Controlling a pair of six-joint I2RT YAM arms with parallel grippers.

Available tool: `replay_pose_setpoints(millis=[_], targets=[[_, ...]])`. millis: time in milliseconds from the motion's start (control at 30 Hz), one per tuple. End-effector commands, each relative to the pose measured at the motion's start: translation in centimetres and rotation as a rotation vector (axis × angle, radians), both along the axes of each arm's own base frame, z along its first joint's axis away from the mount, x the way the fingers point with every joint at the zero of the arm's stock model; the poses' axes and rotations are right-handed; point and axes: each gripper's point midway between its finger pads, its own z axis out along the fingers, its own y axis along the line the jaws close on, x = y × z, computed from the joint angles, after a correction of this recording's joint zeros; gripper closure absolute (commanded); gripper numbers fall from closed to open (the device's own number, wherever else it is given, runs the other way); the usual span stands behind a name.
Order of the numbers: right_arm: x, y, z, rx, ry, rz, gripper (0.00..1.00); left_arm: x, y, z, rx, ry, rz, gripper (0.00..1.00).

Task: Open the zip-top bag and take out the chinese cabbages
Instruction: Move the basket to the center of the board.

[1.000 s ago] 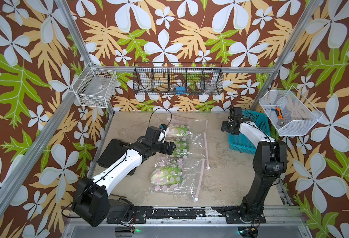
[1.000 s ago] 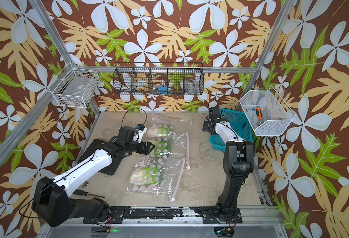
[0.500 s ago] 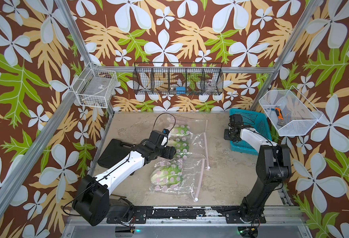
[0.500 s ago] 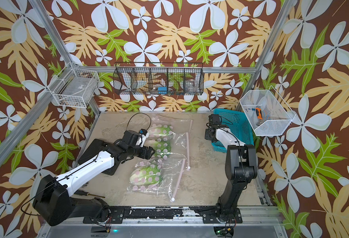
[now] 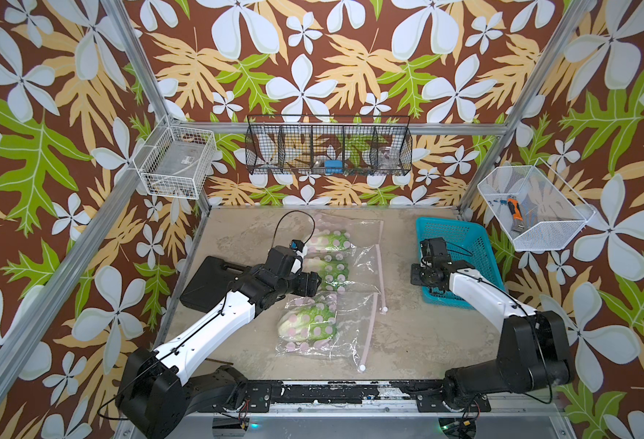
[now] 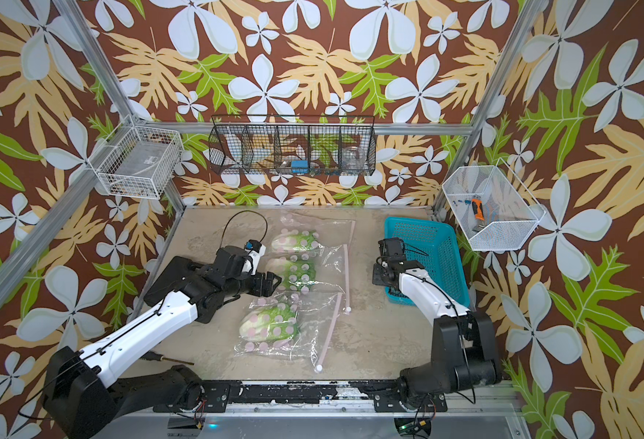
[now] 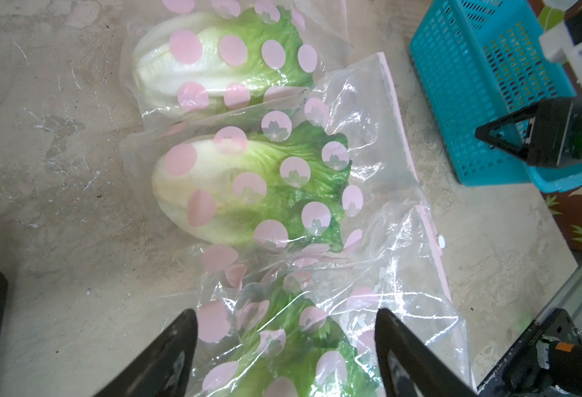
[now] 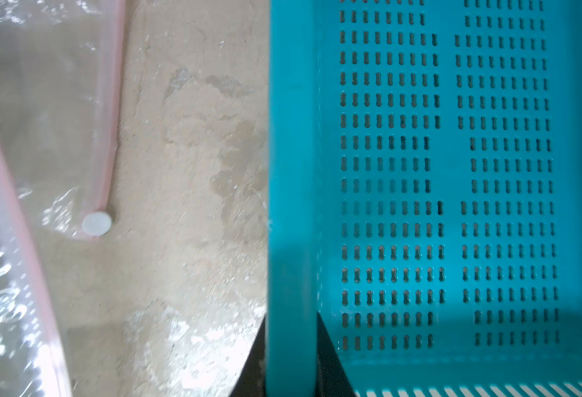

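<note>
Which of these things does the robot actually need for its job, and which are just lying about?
Needed: cabbages, zip bags, probably the blue basket that the right gripper grips.
Lying about: black case, wire baskets on the walls.

The left arm point(image 5: 214, 323) stretches low and forward, and the left gripper point(image 7: 284, 311) has its jaws spread wide. The right arm point(image 5: 480, 292) is bent, and the right gripper point(image 8: 291, 316) is clamped with the basket point(image 8: 293, 137) wall between its jaws.

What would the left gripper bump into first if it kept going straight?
The left gripper would likely meet the spotted zip-top bag at its open jaws, covering a chinese cabbage.
</note>
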Motion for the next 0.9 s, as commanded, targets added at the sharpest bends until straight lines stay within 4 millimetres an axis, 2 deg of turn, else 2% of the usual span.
replay_pose_setpoints(millis=[0,100,167,233,300,333,433,567,733,800,867], targets=[[-2.9,2.8,-0.5,0.157,0.051,-0.012,1.0,-1.0,0.0,-0.5,-0.032,0.044,0.029,0.17],[-4.2,3.7,-0.9,0.199,0.046,0.012,0.93,-2.1,-0.1,-2.1,-0.035,0.107,0.035,0.18],[-4.5,4.1,-0.4,0.193,0.039,0.041,0.77,-2.8,-0.3,-3.1,-0.031,0.145,0.038,0.18],[-4.5,4.2,1.1,0.166,0.007,0.07,0.55,-3.5,-0.7,-3.4,-0.03,0.17,0.041,0.17],[-4.2,4.2,2.9,0.156,-0.036,0.096,0.41,-4.0,-1.3,-3.4,-0.041,0.185,0.044,0.16],[-4.1,4.3,4.0,0.154,-0.056,0.11,0.39,-4.3,-1.7,-3.2,-0.051,0.194,0.045,0.16],[-3.9,5.5,7.7,0.171,-0.15,0.208,0.37,-5.6,-2.9,-3.4,-0.069,0.225,0.035,0.16],[-4.9,9.6,11.9,0.172,-0.288,0.434,0.37,-7.2,-3.2,-4.4,-0.08,0.277,0.052,0.16],[-8.6,16.1,15.6,0.25,-0.544,0.692,0.36,-9.1,-1.6,-6.0,-0.084,0.337,0.113,0.16],[-10.0,17.6,17.0,0.332,-0.661,0.747,0.35,-10.2,-0.5,-6.5,-0.096,0.352,0.139,0.16],[-10.8,18.3,18.1,0.401,-0.765,0.765,0.28,-11.4,0.8,-6.9,-0.117,0.374,0.171,0.16]])
